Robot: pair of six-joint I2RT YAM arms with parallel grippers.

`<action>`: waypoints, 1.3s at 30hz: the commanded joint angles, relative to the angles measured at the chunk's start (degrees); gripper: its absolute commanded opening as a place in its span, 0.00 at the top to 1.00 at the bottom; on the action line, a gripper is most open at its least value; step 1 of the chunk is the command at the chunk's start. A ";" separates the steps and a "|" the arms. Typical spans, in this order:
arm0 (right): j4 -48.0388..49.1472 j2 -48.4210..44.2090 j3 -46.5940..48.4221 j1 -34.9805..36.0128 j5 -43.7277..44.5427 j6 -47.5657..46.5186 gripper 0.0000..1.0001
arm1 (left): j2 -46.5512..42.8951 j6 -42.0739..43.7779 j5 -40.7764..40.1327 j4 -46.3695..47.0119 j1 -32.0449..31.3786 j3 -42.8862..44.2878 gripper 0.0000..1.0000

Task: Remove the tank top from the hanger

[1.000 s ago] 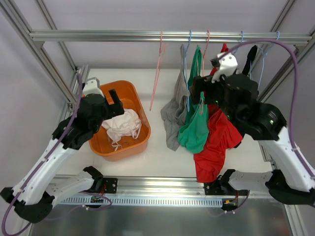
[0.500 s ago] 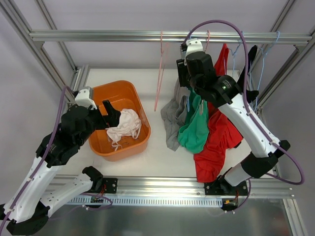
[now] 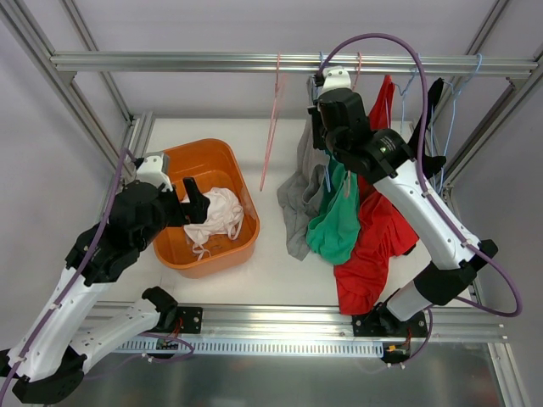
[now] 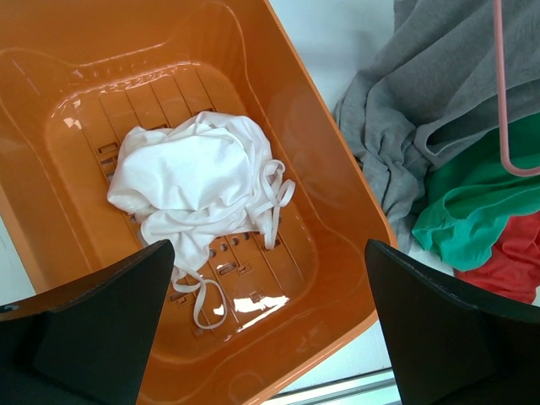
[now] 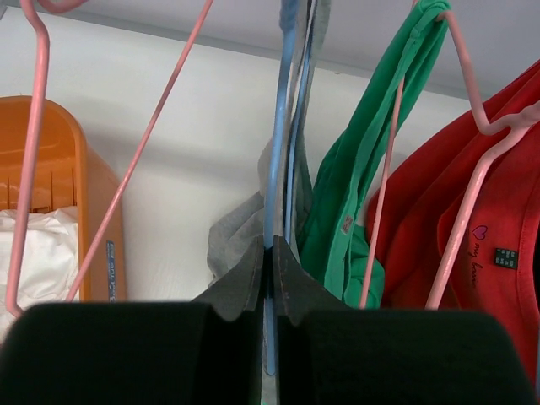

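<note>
Pinching the thin wire of a blue hanger (image 5: pixel 279 126), the right fingers (image 5: pixel 258 270) are pressed together just under the rail (image 3: pixel 212 61). The gray tank top (image 3: pixel 297 199) droops from that hanger toward the surface's middle, touching a green top (image 3: pixel 335 225). The left fingers (image 4: pixel 447 329) are spread wide above an orange basin (image 3: pixel 248 197) near the left edge, with a white garment (image 4: pixel 194 177) inside.

a crumpled garment (image 3: pixel 216 216) lies in a tub (image 3: pixel 240 182) on the left; to its right, a bare hanger (image 3: pixel 273 119) and tank tops (image 3: pixel 335 229) hang from the rear rail (image 3: pixel 170 61).
</note>
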 commanded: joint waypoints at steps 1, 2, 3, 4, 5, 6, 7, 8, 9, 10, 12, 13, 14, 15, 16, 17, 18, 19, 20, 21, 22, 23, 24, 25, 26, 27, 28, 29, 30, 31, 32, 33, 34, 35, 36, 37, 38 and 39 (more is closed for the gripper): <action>3.29 -1.51 0.73 -0.14 0.65 2.07 1.00 | -0.05 1.35 1.06 -0.31 0.24 -0.22 0.01; 3.56 -1.77 0.65 -0.22 0.65 2.33 1.00 | -0.14 1.53 1.06 -0.22 0.24 -0.04 0.01; 3.82 -1.86 0.56 -0.22 0.65 2.51 1.00 | -0.32 1.62 1.06 -0.22 0.24 0.05 0.01; 4.26 -2.04 0.56 -0.22 0.65 2.60 1.00 | -0.49 1.71 1.06 -0.31 0.24 0.13 0.01; 4.70 -2.74 0.39 -0.14 0.74 3.03 1.00 | -0.58 1.71 1.15 -0.22 0.24 0.22 0.01; 5.40 -3.18 0.12 -0.14 0.74 3.04 1.00 | -0.67 1.79 1.23 -0.22 0.24 0.40 0.01; 6.36 -3.62 -0.05 -0.22 0.48 3.04 1.00 | -0.84 1.88 1.41 -0.22 0.24 0.57 0.01; 6.72 -3.97 -0.14 -0.14 0.47 3.21 1.00 | -0.76 1.88 1.50 -0.31 0.24 0.66 0.01; 7.25 -5.02 -0.32 -0.22 0.47 3.39 1.00 | -0.58 1.97 1.67 -0.39 0.24 0.75 0.01; 8.12 -5.55 -0.49 -0.22 0.21 3.21 1.00 | -0.58 1.97 1.76 -0.22 0.24 0.84 0.01; 8.92 -6.69 -0.67 -0.22 0.03 3.04 1.00 | -0.41 1.97 2.46 -0.22 0.33 0.93 0.01; 9.27 -6.96 -0.58 -0.14 -0.31 2.86 1.00 | -0.41 1.88 2.73 -0.22 0.25 1.01 0.01; 9.45 -7.14 -0.41 -0.14 -0.49 2.69 1.00 | -0.41 1.88 3.16 -0.22 0.24 0.93 0.01; 9.36 -7.23 -0.15 -0.22 -0.58 2.60 1.00 | -0.41 1.80 3.52 -0.13 0.24 1.01 0.01; 9.36 -7.66 -0.14 -0.31 -0.93 2.51 0.99 | -0.49 1.88 3.78 -0.22 0.24 1.19 0.01; 9.28 -7.75 -0.06 -0.31 -1.28 2.42 1.00 | -0.58 1.88 4.13 -0.22 0.24 1.45 0.01; 9.27 -7.93 -0.14 -0.22 -1.54 2.42 1.00 | -0.84 1.88 5.00 -0.31 0.33 1.72 0.01; 9.01 -8.71 -0.75 -0.31 -2.33 2.68 1.00 | -0.76 2.23 5.62 -0.22 0.33 1.98 0.01; 8.75 -9.16 -1.19 -0.22 -2.77 2.95 1.00 | -0.84 2.50 6.41 -0.22 0.25 2.94 0.01; 8.23 -9.94 -1.81 -0.22 -3.39 3.21 1.00 | -0.41 2.93 7.55 -0.22 0.24 3.73 0.01; 7.44 -10.56 -2.51 -0.22 -5.39 3.47 1.00 | 0.03 3.90 10.61 -0.22 0.24 4.61 0.01; 7.08 -12.57 -4.60 -0.31 -6.63 3.91 1.00 | 0.47 4.69 12.73 -0.04 0.24 6.62 0.01; 6.82 -13.72 -6.02 -0.22 -8.39 3.91 1.00 | 1.87 5.22 14.75 0.13 0.24 7.94 0.01; 5.86 -14.95 -7.42 -0.22 -12.41 3.74 1.00 | 2.84 6.44 18.51 0.57 0.33 9.18 0.01; 5.33 -17.66 -10.48 -0.14 -14.10 3.56 1.00 | 3.63 7.15 21.51 1.18 0.25 11.54 0.01; 4.80 -19.25 -12.17 -0.22 -15.42 3.65 1.00 | 5.12 7.85 24.06 1.97 0.24 12.61 0.01; 3.75 -20.92 -13.84 -0.05 -17.35 3.91 1.00 | 5.65 8.38 28.18 3.02 0.24 13.40 0.01; 3.48 -22.59 -17.25 -0.05 -18.32 4.18 1.00 | 6.09 8.39 30.48 5.56 0.24 14.45 0.01; 3.39 -26.61 -19.11 -0.13 -18.94 4.70 1.00 | 6.97 8.47 32.50 7.15 0.16 14.81 0.01; 3.04 -28.65 -20.69 0.04 -20.52 5.05 1.00 | 7.41 7.95 34.35 8.47 0.07 15.16 0.01; 2.60 -30.59 -22.01 0.04 -21.49 5.23 1.00 | 7.85 7.77 36.98 11.09 -0.02 15.77 0.01; 0.77 -33.91 -23.33 -0.05 -23.67 5.32 1.00 | 8.73 7.60 38.05 12.60 -0.98 15.87 0.01; -0.47 -35.42 -23.52 -0.05 -24.83 5.41 1.00 | 9.26 7.60 38.41 14.09 -1.86 15.96 0.01; -1.70 -36.74 -23.52 -0.05 -26.23 5.41 1.00 | 9.70 7.60 37.63 16.72 -2.91 15.96 0.01; -4.23 -39.28 -23.35 -0.05 -28.59 5.41 1.00 | 10.92 7.77 36.93 18.05 -5.62 16.04 0.01; -5.65 -40.61 -23.09 -0.05 -31.32 5.41 1.00 | 11.89 8.38 35.70 19.02 -7.47 16.39 0.01; -6.80 -41.93 -22.82 0.04 -32.82 5.41 1.00 | 12.77 8.82 33.95 19.81 -9.67 17.35 0.01; -7.94 -43.25 -22.65 -0.05 -34.32 5.41 0.99 | 14.87 9.61 29.06 21.30 -12.30 18.06 0.01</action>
